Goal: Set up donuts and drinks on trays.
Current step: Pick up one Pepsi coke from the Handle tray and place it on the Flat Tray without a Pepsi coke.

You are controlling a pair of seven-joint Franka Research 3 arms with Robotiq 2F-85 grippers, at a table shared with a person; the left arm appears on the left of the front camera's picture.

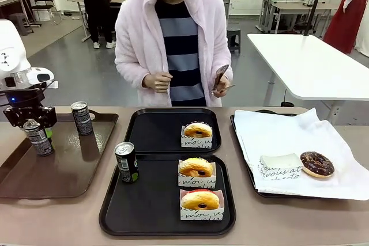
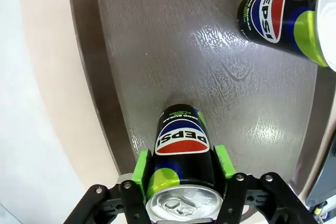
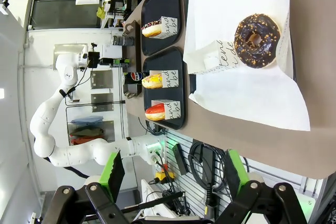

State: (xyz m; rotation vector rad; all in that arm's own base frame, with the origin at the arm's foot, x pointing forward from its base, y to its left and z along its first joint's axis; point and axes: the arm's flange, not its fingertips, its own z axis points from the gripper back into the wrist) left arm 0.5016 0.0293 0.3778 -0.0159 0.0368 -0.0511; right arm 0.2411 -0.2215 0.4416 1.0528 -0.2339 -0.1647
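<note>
Dark can [image 2: 182, 140] in left gripper [image 2: 182, 167], second can [image 2: 278, 15] nearby.

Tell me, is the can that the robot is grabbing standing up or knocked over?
Upright. The can has its silver top up and base toward the brown tray; the left gripper clamps its sides.

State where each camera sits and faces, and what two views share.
Front: fixed on the robot's side, facing the person across the table; left end effector at picture left.
Left wrist: on the left arm, looking down at the can its end effector grips on the brown tray.
Right wrist: high, rolled sideways, facing the chocolate donut; right end effector open at bottom.
Shared: front and left wrist show that can.
</note>
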